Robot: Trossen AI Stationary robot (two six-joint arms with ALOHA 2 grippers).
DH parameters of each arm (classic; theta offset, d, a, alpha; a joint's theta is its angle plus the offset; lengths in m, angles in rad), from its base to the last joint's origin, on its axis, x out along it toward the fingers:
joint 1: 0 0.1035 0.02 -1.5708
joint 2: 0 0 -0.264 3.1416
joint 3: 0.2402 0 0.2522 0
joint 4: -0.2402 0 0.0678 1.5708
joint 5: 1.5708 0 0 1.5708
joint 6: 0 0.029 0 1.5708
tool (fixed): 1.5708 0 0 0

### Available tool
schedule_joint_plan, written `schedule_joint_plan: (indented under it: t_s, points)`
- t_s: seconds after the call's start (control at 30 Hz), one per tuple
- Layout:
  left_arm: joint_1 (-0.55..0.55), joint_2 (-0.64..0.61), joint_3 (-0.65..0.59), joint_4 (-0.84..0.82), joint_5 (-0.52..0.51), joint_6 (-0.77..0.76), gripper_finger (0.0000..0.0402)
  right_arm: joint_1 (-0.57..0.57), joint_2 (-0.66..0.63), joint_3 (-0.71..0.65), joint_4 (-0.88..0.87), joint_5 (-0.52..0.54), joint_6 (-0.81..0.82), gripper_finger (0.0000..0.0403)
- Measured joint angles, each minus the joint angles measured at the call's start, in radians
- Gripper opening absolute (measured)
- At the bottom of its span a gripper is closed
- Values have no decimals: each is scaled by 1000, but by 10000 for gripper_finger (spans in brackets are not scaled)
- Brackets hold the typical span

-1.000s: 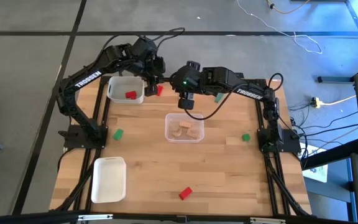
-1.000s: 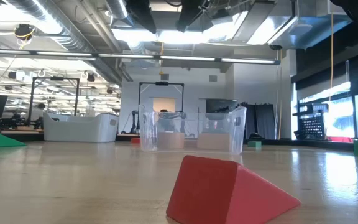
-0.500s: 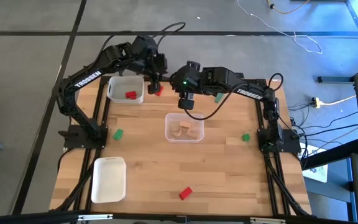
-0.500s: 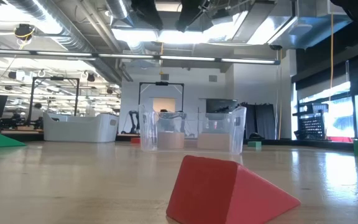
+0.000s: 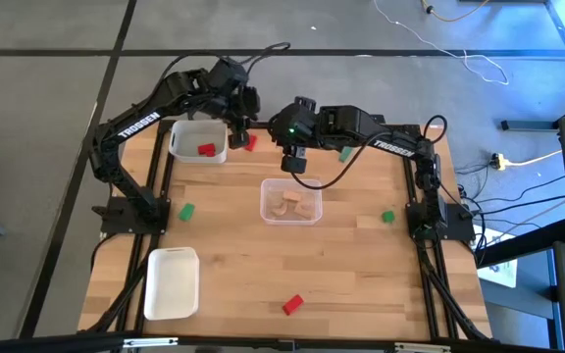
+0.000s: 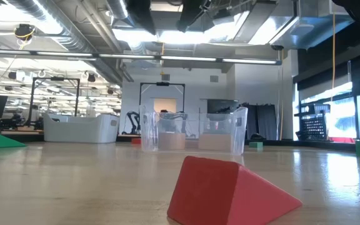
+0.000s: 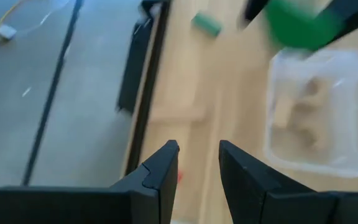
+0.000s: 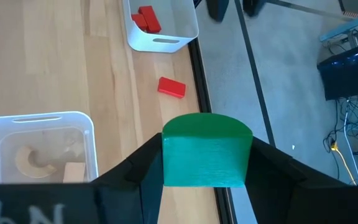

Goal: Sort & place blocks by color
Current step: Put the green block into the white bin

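Right wrist view: right claw [image 8: 207, 163] pinching green round-topped wooden block [image 8: 207, 149], unmoved beside clear plastic tray [image 8: 17, 134]; left claw [image 7: 197, 168] empty, fingers parted, shifted slightly; sorting paused.

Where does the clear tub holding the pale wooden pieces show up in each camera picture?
High view: clear tub mid-table, below the right gripper.
Low view: centre, behind the red block.
Left wrist view: at right.
Right wrist view: lower left.
Shared landmark: the pale wood pieces inside.
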Motion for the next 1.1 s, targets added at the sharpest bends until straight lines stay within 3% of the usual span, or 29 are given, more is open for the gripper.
schedule_joint_plan:
  t_s: [0.17, 0.4, 0.6, 0.83, 1.1]
  points:
    - [1, 0, 0, -97, -135, 0, 108, 0, 0, 0, -7, -15, -5, 173]
    - [0, 0, 0, -126, -139, 5, 108, -3, 0, 0, -11, -16, -34, 173]
    - [-16, 0, 0, -126, -104, 182, 117, -15, 0, 0, -10, -22, -34, 173]
    - [-61, 0, 0, -127, -106, 310, 149, -25, 0, 0, -9, -22, -34, 173]
    - [-85, 0, 0, -126, -182, 369, 204, -24, 0, 0, -8, -22, -34, 173]
